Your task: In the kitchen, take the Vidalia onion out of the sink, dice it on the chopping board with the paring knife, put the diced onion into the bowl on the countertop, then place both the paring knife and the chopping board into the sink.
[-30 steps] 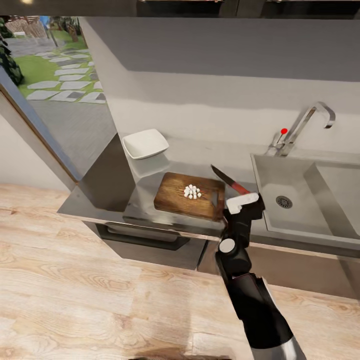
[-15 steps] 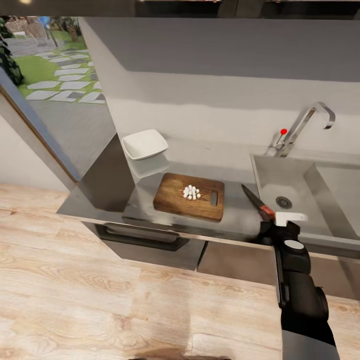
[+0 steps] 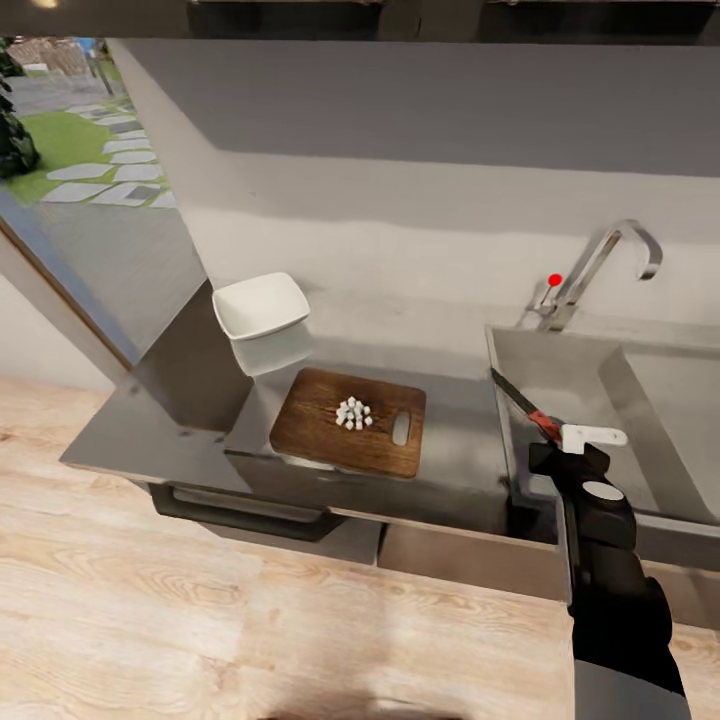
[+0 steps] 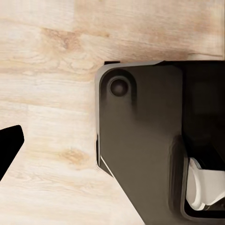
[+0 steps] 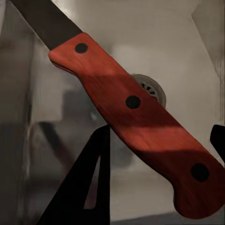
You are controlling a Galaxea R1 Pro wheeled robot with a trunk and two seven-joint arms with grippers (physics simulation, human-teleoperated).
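The paring knife point(image 3: 527, 408) is held tight in your right gripper point(image 3: 560, 440), over the sink point(image 3: 560, 350); white onion bits point(image 3: 353, 413) sit on the chopping board point(image 3: 330, 445).

Home kitchen. Grey table point(image 3: 455, 395) along plain wall, built-in sink point(image 3: 560, 385) with bent chrome tap point(image 3: 600, 265) and red knob point(image 3: 555, 279). Chopping board point(image 3: 320, 425), white bowl point(image 3: 260, 305) set out. Grey base units under, dark wall cabinets point(image 3: 400, 15) above, pale wood floor point(image 3: 200, 620). Glass door point(image 3: 70, 200) onto garden path.
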